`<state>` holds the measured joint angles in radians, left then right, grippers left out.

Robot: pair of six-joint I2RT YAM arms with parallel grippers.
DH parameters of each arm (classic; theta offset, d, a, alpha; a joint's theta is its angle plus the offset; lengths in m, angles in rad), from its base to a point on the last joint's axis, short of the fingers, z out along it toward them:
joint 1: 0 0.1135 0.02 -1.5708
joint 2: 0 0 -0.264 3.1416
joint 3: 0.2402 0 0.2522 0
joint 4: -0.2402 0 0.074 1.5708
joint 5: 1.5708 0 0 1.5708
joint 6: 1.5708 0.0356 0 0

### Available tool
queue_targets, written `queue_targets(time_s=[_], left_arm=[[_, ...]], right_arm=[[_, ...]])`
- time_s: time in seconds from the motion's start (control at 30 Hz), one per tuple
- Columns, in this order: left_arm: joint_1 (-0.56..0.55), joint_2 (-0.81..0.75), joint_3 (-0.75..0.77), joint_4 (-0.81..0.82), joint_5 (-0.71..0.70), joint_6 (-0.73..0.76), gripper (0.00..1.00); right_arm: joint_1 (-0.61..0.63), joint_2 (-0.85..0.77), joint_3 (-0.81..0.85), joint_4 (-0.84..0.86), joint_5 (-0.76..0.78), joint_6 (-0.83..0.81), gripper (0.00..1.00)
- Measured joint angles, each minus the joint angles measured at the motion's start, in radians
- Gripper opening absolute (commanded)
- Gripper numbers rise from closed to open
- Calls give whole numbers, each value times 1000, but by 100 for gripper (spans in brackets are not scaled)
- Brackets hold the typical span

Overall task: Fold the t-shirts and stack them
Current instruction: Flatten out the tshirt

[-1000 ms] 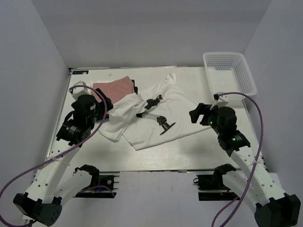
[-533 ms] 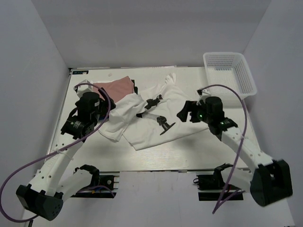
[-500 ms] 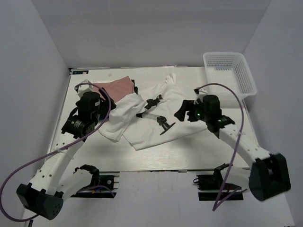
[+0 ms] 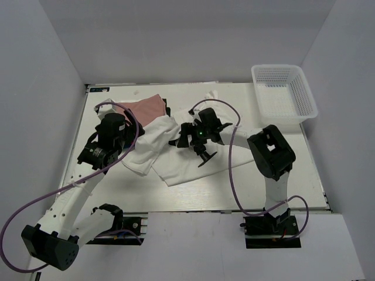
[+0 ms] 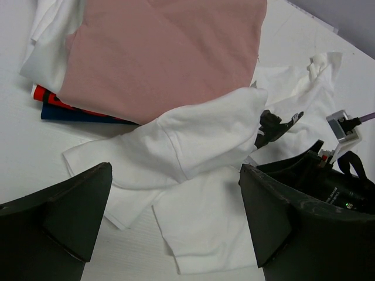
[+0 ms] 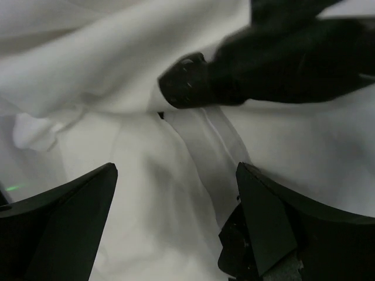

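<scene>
At the left, the left arm (image 4: 76,193) reaches over the worktop (image 4: 234,181). The left jaws stand wide open and hold nothing; in the left wrist view their dark fingers (image 5: 64,216) frame the cloth below without touching it.

Just beyond them, at the far left of the worktop, lies a stack of folded t-shirts. The pink t-shirt (image 4: 143,108) is on top. Under it a red t-shirt (image 5: 55,99) and a dark blue t-shirt (image 5: 70,114) show only as thin edges, and a folded white one (image 5: 50,52) sticks out on the left.

The large white t-shirt (image 4: 176,161) is spread rumpled across the middle of the worktop, with one sleeve lapping onto the pink t-shirt. Its black print (image 4: 205,155) faces up.

The right arm (image 4: 269,152) stretches left to the middle of this shirt. The right jaws are also wide open, low over the print (image 6: 293,58), with white cloth between the fingers (image 6: 53,222) but no hold on it. Whether the tips touch the cloth cannot be told.

At the far right corner sits a white mesh basket (image 4: 276,67), well apart from the shirts.
</scene>
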<state>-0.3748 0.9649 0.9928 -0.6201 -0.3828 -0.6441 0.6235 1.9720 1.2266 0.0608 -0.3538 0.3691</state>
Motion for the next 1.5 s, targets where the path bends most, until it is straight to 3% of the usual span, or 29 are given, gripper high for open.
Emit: queue_targets(time_s=[0.17, 0.37, 0.6, 0.9, 1.17, 1.3, 1.5], left_arm=[[0, 0, -1, 1, 0, 4, 100], [0, 27, -1, 13, -7, 8, 100], [0, 142, 4, 18, -13, 8, 100], [0, 326, 78, 30, -39, 26, 100], [0, 487, 186, 13, -113, -3, 100], [0, 420, 161, 27, -105, -8, 100], [0, 263, 106, 27, -100, -15, 100]], right_arm=[[-5, -3, -39, 23, 10, 21, 90], [-13, -219, -316, 63, 103, 48, 90], [-39, -544, -555, -166, 298, 67, 90], [-40, -787, -524, -382, 473, -17, 90], [-40, -766, -529, -366, 473, -41, 90], [-29, -690, -510, -220, 298, -67, 90], [14, -382, -309, 54, 66, -90, 90]])
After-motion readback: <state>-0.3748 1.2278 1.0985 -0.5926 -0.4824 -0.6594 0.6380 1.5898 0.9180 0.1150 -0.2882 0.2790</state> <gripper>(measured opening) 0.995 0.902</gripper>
